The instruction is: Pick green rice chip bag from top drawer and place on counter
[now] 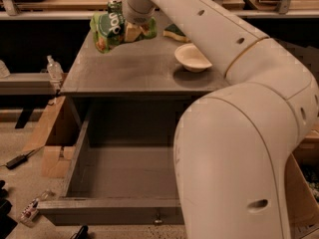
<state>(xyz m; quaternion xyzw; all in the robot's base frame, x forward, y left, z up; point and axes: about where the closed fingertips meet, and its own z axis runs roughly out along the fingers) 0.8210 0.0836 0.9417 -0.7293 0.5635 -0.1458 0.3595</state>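
The green rice chip bag hangs in the air over the far left part of the grey counter, with my gripper at its right side. My gripper is at the end of the white arm and is opening to let go of the bag. The top drawer stands pulled open below the counter, and its visible inside is bare. Its small metal knob shows at the front panel. My arm hides the drawer's right part.
A white bowl, a green-and-yellow sponge and a green soda can behind the bag sit on the counter. A plastic bottle, a cardboard box and cables lie left of the cabinet. A wooden bench runs behind.
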